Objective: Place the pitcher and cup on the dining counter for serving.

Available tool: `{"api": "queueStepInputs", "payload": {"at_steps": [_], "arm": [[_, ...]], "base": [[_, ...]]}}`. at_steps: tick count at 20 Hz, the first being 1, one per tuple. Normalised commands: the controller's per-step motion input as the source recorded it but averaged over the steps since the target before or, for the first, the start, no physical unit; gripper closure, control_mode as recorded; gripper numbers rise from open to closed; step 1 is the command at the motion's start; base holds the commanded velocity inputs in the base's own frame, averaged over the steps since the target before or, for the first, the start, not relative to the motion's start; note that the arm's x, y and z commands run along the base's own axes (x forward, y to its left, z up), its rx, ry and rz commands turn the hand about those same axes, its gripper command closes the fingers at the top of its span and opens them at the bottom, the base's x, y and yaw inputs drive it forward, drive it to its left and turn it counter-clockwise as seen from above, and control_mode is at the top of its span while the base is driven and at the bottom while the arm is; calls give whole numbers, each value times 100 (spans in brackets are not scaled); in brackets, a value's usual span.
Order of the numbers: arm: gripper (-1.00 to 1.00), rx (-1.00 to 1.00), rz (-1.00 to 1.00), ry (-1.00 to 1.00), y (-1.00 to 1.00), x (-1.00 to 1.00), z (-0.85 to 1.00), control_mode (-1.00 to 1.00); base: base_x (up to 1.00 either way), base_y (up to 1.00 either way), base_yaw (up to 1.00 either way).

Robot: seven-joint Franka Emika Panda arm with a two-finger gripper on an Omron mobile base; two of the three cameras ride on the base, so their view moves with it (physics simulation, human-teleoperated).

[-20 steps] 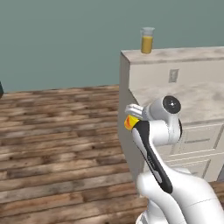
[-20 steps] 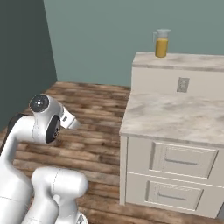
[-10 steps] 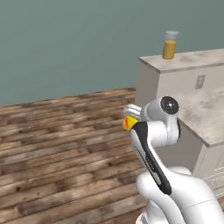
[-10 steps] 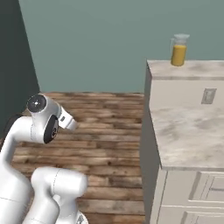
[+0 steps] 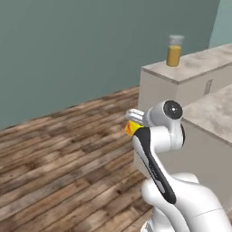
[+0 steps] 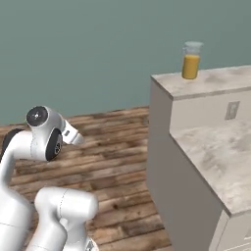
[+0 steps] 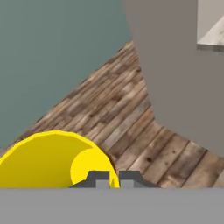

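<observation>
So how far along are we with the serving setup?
Done: the pitcher stands upright on the dining counter, near its end. In hand: the yellow cup is clamped in the shut claw, carried above the wood floor beside the counter's end. Left: bring the cup up and set it on the dining counter.

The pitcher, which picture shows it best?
The right base view: the pitcher stands whole and plain on the dining counter, its orange liquid clear. The left base view also shows it, a bit less sharply.
</observation>
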Motion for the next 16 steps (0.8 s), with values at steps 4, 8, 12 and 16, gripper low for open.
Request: {"api": "queueStepInputs", "payload": {"at_steps": [4,8,12,16], "arm": [[100,0,0,0,0,0,0,100],[100,0,0,0,0,0,0,100],[100,0,0,0,0,0,0,100],[100,0,0,0,0,0,0,100]], "base": [[100,100,-58],[100,100,-49],[100,100,-50],[100,100,-51]]}}
